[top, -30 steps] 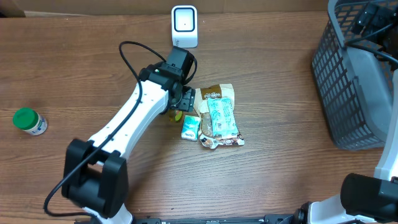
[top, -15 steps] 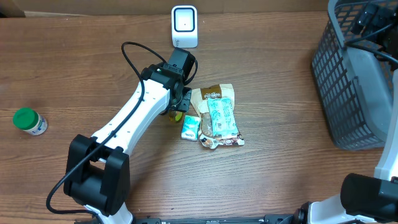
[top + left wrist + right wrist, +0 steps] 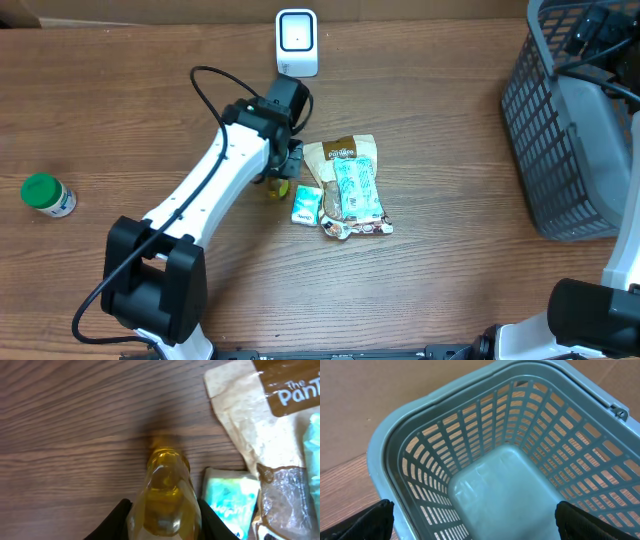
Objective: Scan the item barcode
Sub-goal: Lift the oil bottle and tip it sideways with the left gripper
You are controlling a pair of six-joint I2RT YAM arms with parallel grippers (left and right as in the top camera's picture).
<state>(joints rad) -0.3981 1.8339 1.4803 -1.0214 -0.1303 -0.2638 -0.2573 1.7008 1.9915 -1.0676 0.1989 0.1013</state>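
My left gripper (image 3: pixel 162 522) is pinched narrow on the small amber clear-plastic bottle (image 3: pixel 167 480). The bottle stands upright on the wooden tabletop (image 3: pixel 75 425), just beside a small teal packet (image 3: pixel 227 497) and a brown paper pouch (image 3: pixel 250 430). I judge it light, stiff and slick, and round enough to roll or squirt free, so I'd hold across the body's middle, not the neck. My right gripper (image 3: pixel 475 520) hangs wide open above the grey plastic basket (image 3: pixel 485 425).
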